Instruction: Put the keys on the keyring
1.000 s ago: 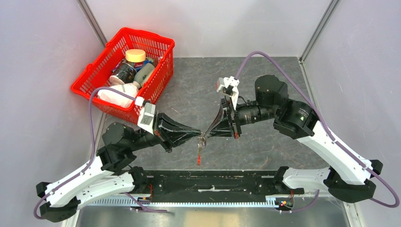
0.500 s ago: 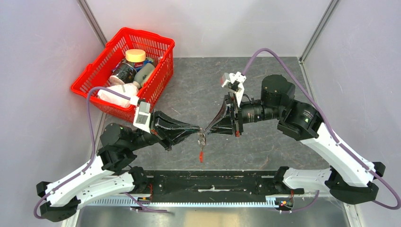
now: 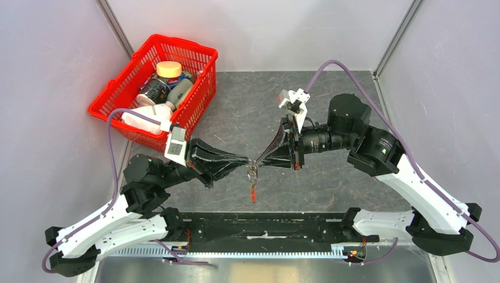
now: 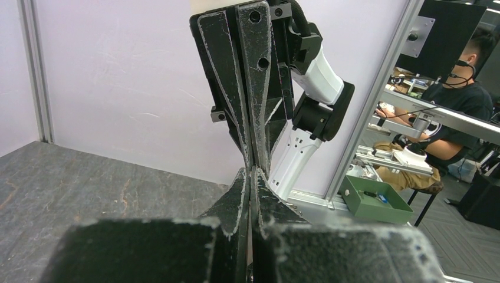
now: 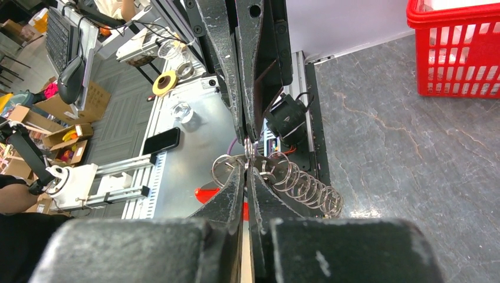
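Note:
My left gripper (image 3: 247,167) and right gripper (image 3: 257,165) meet tip to tip above the middle of the grey table (image 3: 330,106), both shut. A small metal cluster hangs at the pinch, with the keyring's red strap (image 3: 253,193) dangling below. In the right wrist view my right gripper (image 5: 246,168) is shut at a thin wire ring (image 5: 226,168), with a coil of wire loops (image 5: 306,188) to its right and the strap (image 5: 206,193) behind. The left gripper's fingers (image 5: 259,71) reach in from the side. No separate key can be made out. In the left wrist view my left gripper (image 4: 252,170) is shut, its load hidden.
A red plastic basket (image 3: 177,42) holding jars and a white cloth stands at the back left, and it also shows in the right wrist view (image 5: 454,59). A black rail (image 3: 265,227) runs along the near edge between the arm bases.
Both grippers stayed shut and tip to tip. The right arm and the left wrist rose a little. The red strap swung from tilting left to hanging nearly straight.

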`<state>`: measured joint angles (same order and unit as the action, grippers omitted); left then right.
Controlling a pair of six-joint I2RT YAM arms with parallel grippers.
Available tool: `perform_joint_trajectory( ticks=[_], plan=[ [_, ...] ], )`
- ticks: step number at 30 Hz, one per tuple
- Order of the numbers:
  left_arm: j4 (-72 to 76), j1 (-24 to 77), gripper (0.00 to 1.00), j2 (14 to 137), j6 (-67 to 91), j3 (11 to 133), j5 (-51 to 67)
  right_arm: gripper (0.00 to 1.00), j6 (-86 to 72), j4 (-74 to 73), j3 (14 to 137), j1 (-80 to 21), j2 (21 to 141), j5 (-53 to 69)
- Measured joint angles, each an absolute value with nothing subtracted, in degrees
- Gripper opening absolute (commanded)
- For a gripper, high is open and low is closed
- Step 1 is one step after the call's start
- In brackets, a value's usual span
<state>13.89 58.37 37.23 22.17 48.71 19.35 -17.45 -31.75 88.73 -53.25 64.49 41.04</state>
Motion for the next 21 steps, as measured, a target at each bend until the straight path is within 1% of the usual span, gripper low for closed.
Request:
perform_joint_trajectory(
  ticks=[2,21],
  plan=[
    [13.87,58.39,0.02,37.06,22.17,48.71,19.33,0.0,-17.52,-31.68,88.73,-53.25,64.38,41.01],
    [13.82,58.63,0.02,36.47,22.02,48.71,18.96,0.0,-18.46,-30.68,88.51,-53.23,64.29,41.8]
  ],
)
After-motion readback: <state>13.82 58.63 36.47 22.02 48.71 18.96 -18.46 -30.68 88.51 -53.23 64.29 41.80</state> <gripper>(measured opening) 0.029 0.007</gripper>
